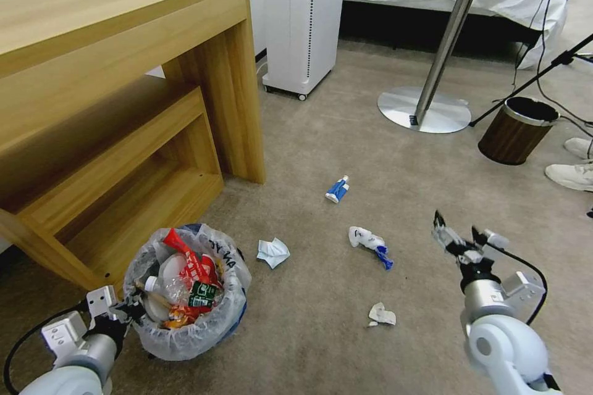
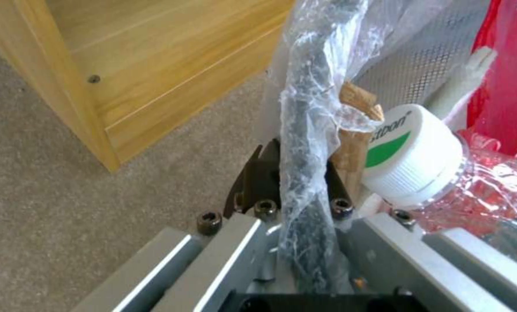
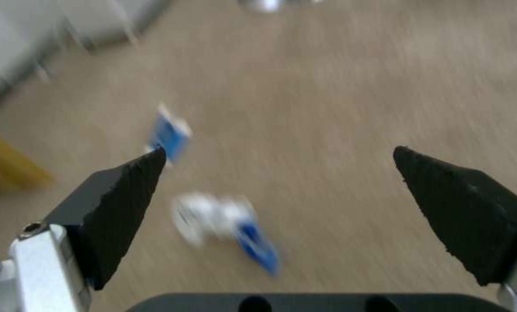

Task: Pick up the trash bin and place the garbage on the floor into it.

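Note:
The small blue trash bin (image 1: 230, 321) with its crinkly bag stands on the tan floor (image 1: 321, 142) at the lower left. It holds red wrappers, a green-labelled bottle (image 1: 185, 289) and a wooden stick. My left gripper (image 1: 128, 308) is shut on its near rim; the left wrist view shows the bag-covered rim (image 2: 313, 108) clamped in the left gripper (image 2: 297, 182), beside the bottle cap (image 2: 411, 154). Garbage lies loose: a blue-white packet (image 1: 337, 189), crumpled white paper (image 1: 272, 252), a white-blue wrapper (image 1: 369, 241) and a white scrap (image 1: 381, 315). My right gripper (image 1: 460, 236) hovers open to the right of the wrapper (image 3: 223, 221).
A wooden desk with a lower bench (image 1: 123, 92) stands close behind the bin. A white wheeled appliance (image 1: 302, 18), a round table's metal base (image 1: 424, 110) and a brown wood-grain bin (image 1: 517, 129) stand farther back. A person's white shoes (image 1: 571, 174) and cables are at the right edge.

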You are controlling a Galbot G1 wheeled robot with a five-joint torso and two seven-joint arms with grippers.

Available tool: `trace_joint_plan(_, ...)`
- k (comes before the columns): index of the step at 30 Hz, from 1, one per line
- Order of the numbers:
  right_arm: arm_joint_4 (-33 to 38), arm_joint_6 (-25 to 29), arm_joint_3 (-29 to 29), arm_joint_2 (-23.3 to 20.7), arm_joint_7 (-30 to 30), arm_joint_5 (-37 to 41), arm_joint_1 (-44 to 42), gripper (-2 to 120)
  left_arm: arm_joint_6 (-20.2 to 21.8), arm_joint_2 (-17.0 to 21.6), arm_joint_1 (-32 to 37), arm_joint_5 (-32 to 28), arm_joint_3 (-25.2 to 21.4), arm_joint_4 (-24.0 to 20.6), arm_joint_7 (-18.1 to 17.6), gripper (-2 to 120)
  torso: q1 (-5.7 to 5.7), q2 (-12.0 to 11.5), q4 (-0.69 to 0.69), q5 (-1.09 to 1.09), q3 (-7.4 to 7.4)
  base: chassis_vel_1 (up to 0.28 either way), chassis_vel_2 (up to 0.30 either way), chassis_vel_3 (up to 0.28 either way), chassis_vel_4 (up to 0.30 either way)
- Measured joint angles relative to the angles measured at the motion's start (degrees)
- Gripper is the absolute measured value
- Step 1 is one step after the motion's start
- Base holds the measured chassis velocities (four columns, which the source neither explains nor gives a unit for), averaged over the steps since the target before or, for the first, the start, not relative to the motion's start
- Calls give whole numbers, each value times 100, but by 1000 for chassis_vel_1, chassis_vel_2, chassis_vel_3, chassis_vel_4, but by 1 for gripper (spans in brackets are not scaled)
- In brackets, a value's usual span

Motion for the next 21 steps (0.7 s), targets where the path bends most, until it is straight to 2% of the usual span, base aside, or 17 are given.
trace_joint_plan(1, -95, -346, -16, -127, 46, 106, -16, 100, -17, -21, 0, 3, 6, 9, 19, 1, 0, 0, 0, -1, 0, 0, 0, 0, 0)
trace_joint_plan(2, -95, -346, -16, -127, 46, 106, -16, 100, -17, -21, 0, 3, 6, 9, 19, 1, 0, 0, 0, -1, 0, 0, 0, 0, 0)
trace_joint_plan(4, -386, -957, -133, -364, 82, 165, -12, 100, -58, -78, 6, 31, 12, 29, 61, 1, 0, 0, 0, 0, 0, 0, 0, 0, 0)
trace_joint_plan(6, -483, -1070, -204, -427, 60, 109, 8, 100, -69, -97, 11, 41, 13, 30, 67, 1, 0, 0, 0, 0, 0, 0, 0, 0, 0)
trace_joint_plan(8, -711, -1399, -411, -602, -200, -32, 76, 100, -93, -152, 42, 75, 23, 30, 90, 1, 0, 0, 0, 1, 0, 0, 0, 0, 0)
trace_joint_plan(10, -778, -1504, -480, -658, -284, -69, 109, 100, -97, -164, 51, 87, 24, 30, 93, 1, 0, 0, 0, 0, 0, 0, 0, 0, 0)
trace_joint_plan(12, -1179, -2032, -948, -932, -809, -305, 422, 100, -120, -227, 98, 131, 9, 18, 99, 1, 0, 0, 1, 0, 0, 0, 0, 0, 0)
trace_joint_plan(13, -1367, -2120, -1108, -1011, -1121, -513, 569, 100, -132, -258, 114, 145, 1, 16, 100, 1, 0, 0, 0, 1, 0, 0, 0, 0, 0)
trace_joint_plan(15, -1479, -2149, -1225, -1064, -1287, -659, 670, 100, -137, -278, 125, 159, -3, 12, 100, 1, 0, 0, 1, 0, 0, 0, 0, 0, 0)
trace_joint_plan(17, -1816, -2215, -1675, -1225, -1775, -1074, 1012, 100, -170, -355, 153, 219, -7, 9, 101, 1, 0, 0, 1, 0, 0, 0, 0, 0, 0)
trace_joint_plan(18, -1816, -2215, -1675, -1225, -1775, -1074, 1012, 100, -170, -355, 153, 219, -7, 9, 101, 1, 0, 0, 1, 0, 0, 0, 0, 0, 0)
trace_joint_plan(21, -2163, -2105, -2207, -1398, -2377, -1615, 1431, 100, -214, -429, 161, 265, -14, 20, 101, 1, 0, 0, 1, -1, 0, 0, 0, 0, 0)
